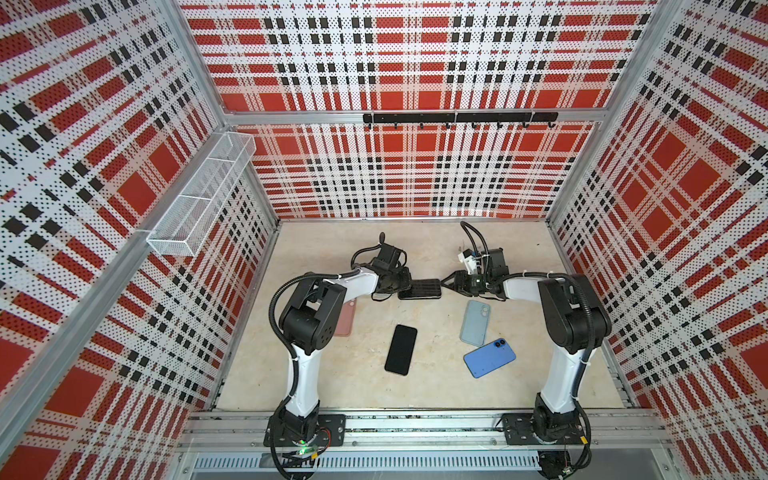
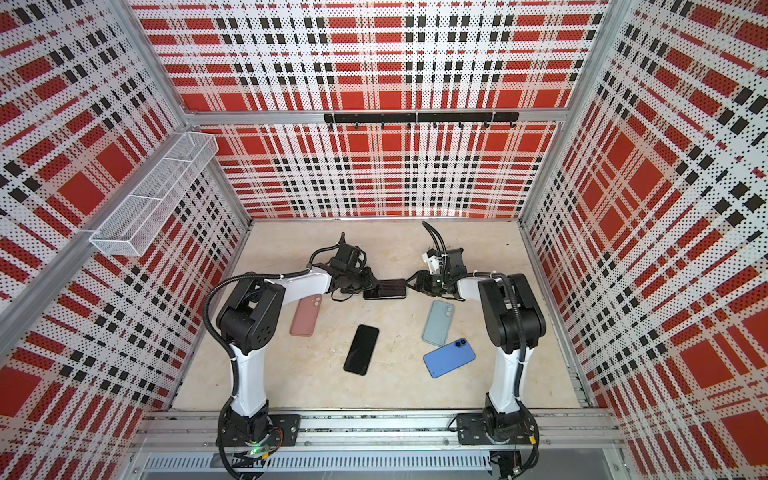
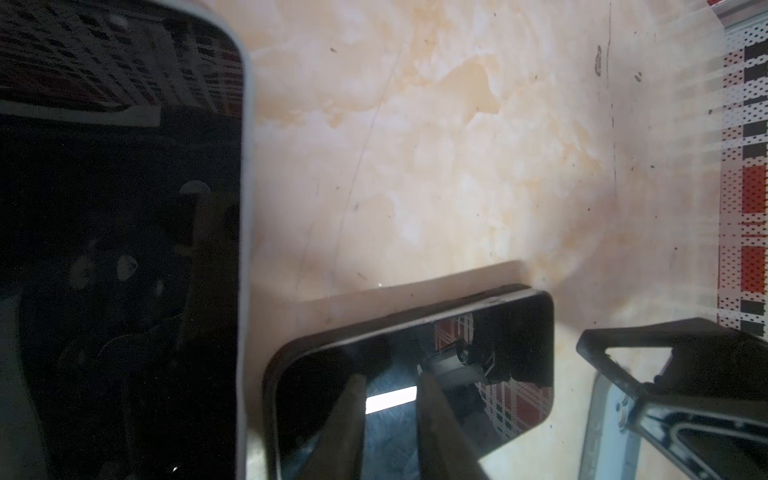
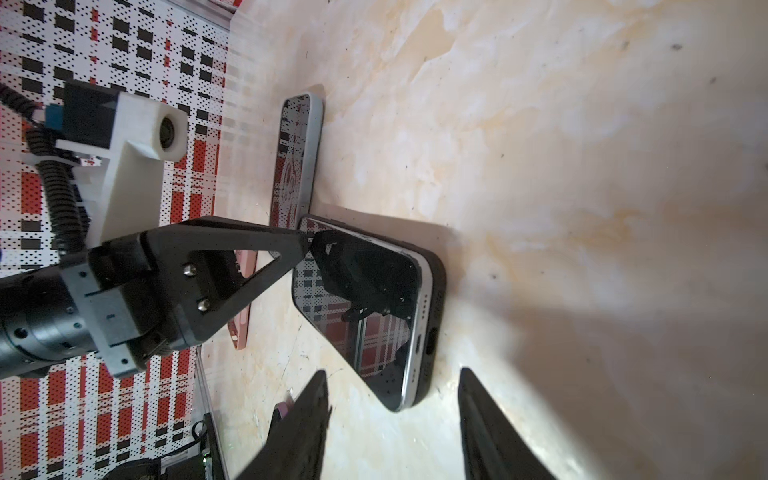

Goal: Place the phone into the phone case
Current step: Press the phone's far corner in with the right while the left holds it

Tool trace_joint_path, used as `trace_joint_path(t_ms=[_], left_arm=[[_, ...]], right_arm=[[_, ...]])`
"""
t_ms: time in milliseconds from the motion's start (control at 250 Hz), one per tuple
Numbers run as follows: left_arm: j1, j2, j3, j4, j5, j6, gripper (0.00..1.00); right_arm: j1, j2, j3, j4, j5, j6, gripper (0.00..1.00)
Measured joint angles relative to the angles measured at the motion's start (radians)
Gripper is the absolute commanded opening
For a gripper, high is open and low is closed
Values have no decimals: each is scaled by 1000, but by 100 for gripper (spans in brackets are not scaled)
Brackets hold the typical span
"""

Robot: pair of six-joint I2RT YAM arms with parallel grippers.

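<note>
While the phone [image 4: 365, 316] lies in its black case [image 4: 436, 291] on the bench [image 4: 582, 208], the left hand [image 3: 390, 376] touches it, narrowly parted; the right hand [image 4: 392, 372] gapes nearby.

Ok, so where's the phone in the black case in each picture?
In a top view: the phone in the black case lies just below the middle, between the two arms.
In a top view: the phone has the same place, between the arms.
Left wrist view: the phone is at the bottom, in the middle.
Right wrist view: the phone is near the middle.
Shared landmark: the beige marbled table under it.
</note>
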Motion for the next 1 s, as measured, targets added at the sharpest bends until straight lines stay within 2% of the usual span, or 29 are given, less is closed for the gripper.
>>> trace_joint_path(t_ms=[120, 372, 624, 1000], left_arm=[[-2, -2, -2, 10, -2, -1, 34], [-4, -80, -53, -29, -3, 4, 69], [-4, -177, -91, -100, -13, 0, 71], [-16, -127, -140, -74, 11, -42, 71]], right_arm=[[0, 0, 0, -20, 5, 0, 52], [7, 0, 0, -40, 10, 2, 54], [14, 1, 2, -48, 18, 2, 55], [19, 2, 23, -64, 24, 1, 55]])
